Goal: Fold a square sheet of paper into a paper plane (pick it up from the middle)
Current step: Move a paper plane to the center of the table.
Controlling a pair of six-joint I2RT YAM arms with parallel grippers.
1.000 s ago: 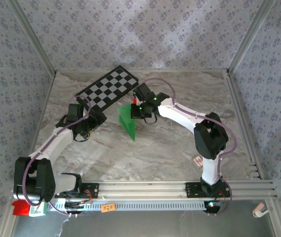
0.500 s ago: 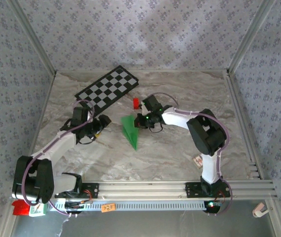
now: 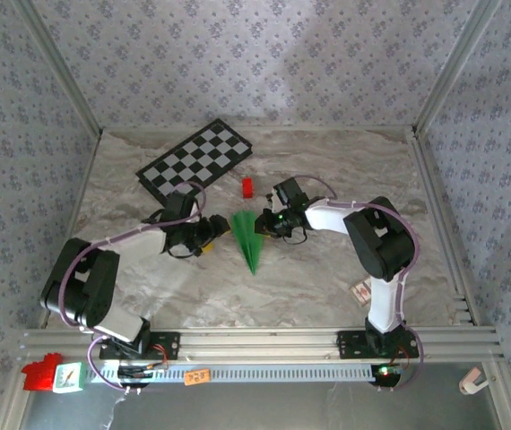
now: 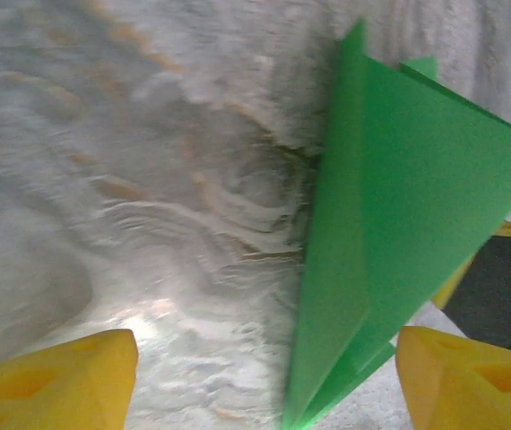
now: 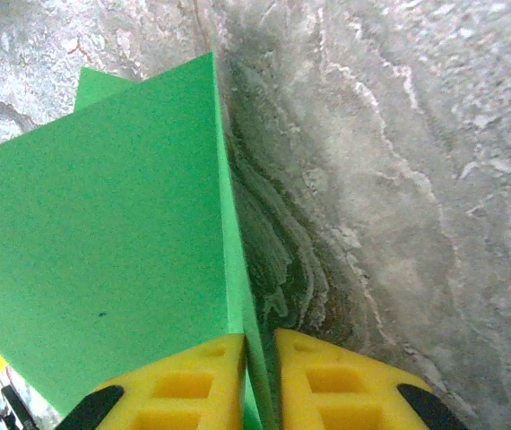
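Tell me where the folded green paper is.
In the top view the folded green paper is mid-table between the left gripper and right gripper, its tip toward the arm bases, just nearer than the small red block.

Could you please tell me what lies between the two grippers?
The folded green paper, between left gripper and right gripper, in the top view.

Soft even light; wrist close-ups blurry
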